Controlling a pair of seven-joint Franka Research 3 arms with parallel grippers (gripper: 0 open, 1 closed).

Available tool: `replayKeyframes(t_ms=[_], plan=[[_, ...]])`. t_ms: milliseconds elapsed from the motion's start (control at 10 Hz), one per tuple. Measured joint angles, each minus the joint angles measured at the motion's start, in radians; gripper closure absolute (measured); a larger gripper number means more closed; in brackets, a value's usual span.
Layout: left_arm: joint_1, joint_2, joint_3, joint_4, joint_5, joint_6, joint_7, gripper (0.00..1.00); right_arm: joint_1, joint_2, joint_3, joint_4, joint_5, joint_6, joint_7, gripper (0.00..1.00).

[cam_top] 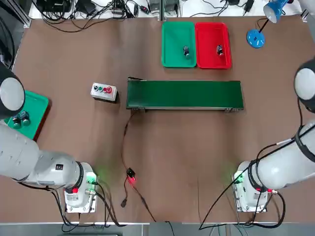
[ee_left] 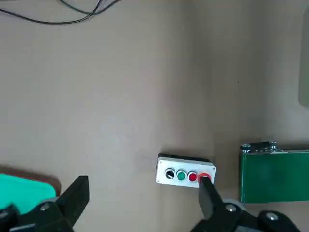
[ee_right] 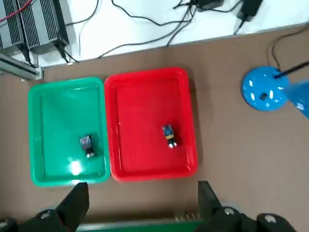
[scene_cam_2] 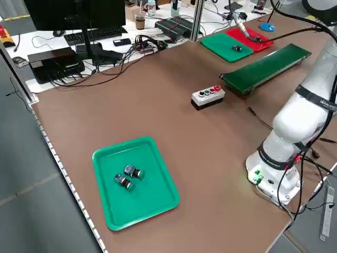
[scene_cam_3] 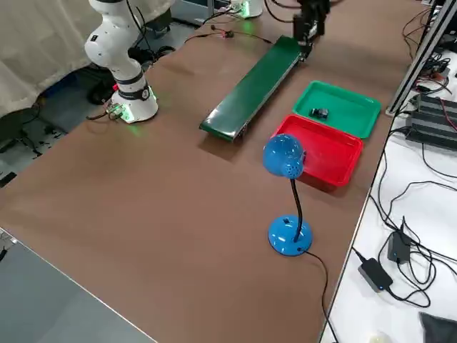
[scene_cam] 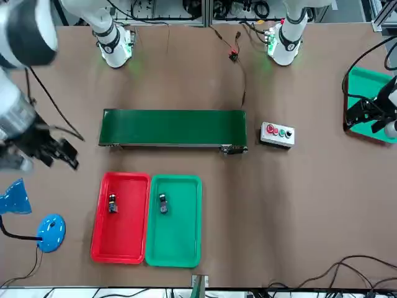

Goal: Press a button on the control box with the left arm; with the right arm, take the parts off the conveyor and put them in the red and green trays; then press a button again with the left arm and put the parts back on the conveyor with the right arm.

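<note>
Left pincer [ee_left: 145, 193] up over desk [cam_top: 162, 147], near button box [ee_left: 186, 171], fingers wide apart, nothing between. Box sits between green tray with two parts [scene_cam_2: 137, 184] at robot's left and conveyor [cam_top: 184, 95]. Right pincer [ee_right: 144, 193] also wide open and empty, hanging above desk, red tray [ee_right: 149, 125] and green tray [ee_right: 69, 130] out in front of it. Trays side by side, just past belt. One part [ee_right: 170, 136] in red, another part [ee_right: 87, 145] in green. Belt's bare on top, btw.

Control box [cam_top: 104, 92] sits left of the conveyor [cam_top: 184, 95], behind which two trays [cam_top: 178, 45] each hold a part [cam_top: 186, 51].
</note>
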Motion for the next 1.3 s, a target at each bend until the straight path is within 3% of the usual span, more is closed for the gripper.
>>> replayKeyframes(t_ms=[400, 1000, 1300], plan=[[-0.004, 0.0, -0.004, 0.0, 0.0, 0.0, 0.0, 0.0, -0.102, -0.156, 0.003, -0.028, 0.1, -0.232, -0.173, 0.0], [-0.005, 0.0, -0.005, 0.0, 0.0, -0.002, 0.0, 0.0, -0.167, -0.183, 0.016, -0.082, 0.101, -0.232, -0.247, 0.0], [-0.008, -0.001, -0.006, 0.0, 0.0, -0.021, 0.0, 0.0, -0.189, -0.184, 0.014, -0.081, -0.028, -0.235, -0.309, 0.0]])
